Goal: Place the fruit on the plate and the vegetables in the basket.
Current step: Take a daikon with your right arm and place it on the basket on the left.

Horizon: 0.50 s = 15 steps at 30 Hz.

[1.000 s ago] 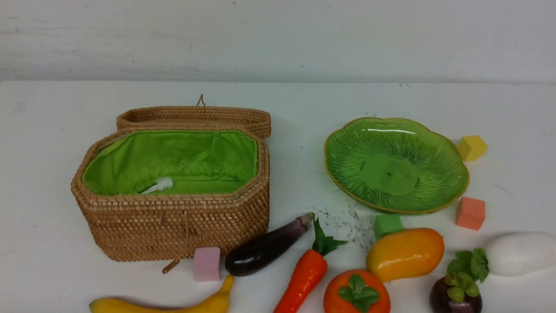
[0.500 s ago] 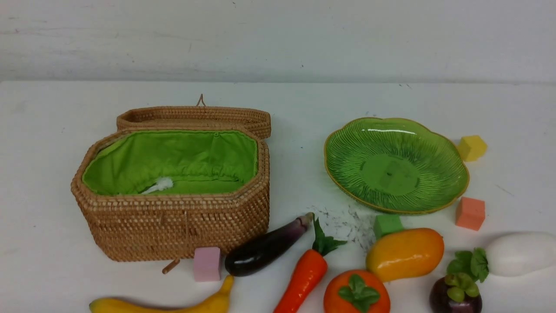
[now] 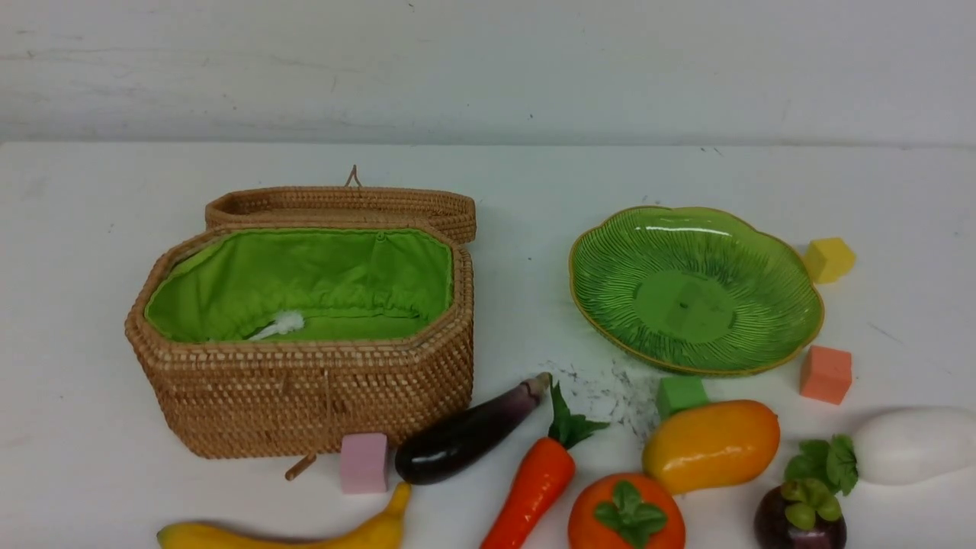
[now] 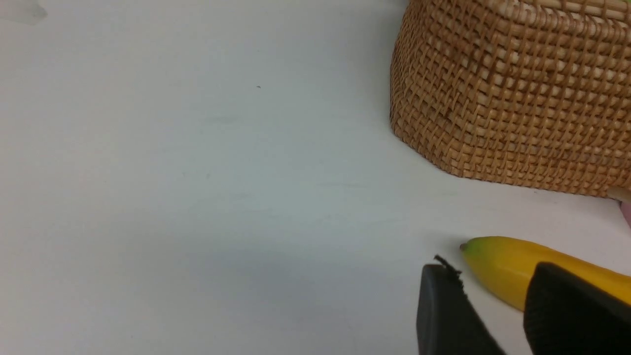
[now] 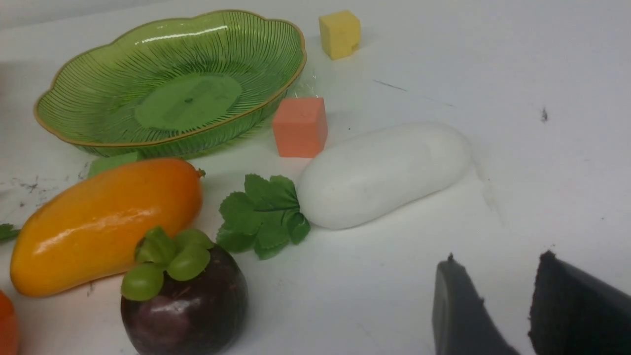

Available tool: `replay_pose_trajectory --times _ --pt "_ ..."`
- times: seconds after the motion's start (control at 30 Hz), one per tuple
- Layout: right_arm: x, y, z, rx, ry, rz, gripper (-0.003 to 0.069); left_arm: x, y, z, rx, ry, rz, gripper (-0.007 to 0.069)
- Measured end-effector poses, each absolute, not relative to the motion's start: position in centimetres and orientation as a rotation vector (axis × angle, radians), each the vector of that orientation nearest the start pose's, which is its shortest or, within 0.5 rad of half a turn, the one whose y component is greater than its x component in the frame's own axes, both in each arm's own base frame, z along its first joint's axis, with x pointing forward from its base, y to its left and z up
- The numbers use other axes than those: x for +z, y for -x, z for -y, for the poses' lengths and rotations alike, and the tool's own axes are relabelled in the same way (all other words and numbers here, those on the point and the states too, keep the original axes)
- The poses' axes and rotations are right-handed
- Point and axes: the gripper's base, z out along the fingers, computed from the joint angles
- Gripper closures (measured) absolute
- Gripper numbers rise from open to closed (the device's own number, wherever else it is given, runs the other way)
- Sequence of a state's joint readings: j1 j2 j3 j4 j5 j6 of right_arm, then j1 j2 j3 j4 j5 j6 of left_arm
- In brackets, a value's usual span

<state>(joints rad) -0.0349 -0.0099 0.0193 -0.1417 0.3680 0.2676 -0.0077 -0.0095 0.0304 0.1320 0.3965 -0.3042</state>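
Note:
The wicker basket (image 3: 305, 396) stands open at the left, a small white thing on its green lining inside. The green plate (image 3: 686, 297) lies bare at the right. Along the near edge lie the banana (image 3: 290, 537), eggplant (image 3: 465, 438), carrot (image 3: 534, 480), persimmon (image 3: 625, 515), mango (image 3: 709, 446), mangosteen (image 3: 799, 515) and white vegetable (image 3: 915, 446). Neither arm shows in the front view. My left gripper (image 4: 493, 268) is open just short of the banana's tip (image 4: 498, 264), holding nothing. My right gripper (image 5: 498, 261) is open over bare table, near the white vegetable (image 5: 384, 172).
Foam cubes lie among the toys: pink (image 3: 363, 462) by the basket's front, green (image 3: 680, 393) between plate and mango, orange (image 3: 825, 374) and yellow (image 3: 829, 259) beside the plate. The basket's lid (image 3: 343, 202) lies back behind it. A scuffed patch marks the table near the carrot top.

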Motion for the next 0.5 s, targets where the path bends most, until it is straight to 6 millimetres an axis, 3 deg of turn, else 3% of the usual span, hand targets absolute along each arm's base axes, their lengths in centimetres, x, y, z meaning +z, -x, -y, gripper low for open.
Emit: replay_pose_trajectory --times 0.5 --pt "17.89 -5.42 0.62 0.017 -0.170 -1.784 0.0416 16.82 -5.21 -0.42 -0.081 0.200 -1.888 0.0386"
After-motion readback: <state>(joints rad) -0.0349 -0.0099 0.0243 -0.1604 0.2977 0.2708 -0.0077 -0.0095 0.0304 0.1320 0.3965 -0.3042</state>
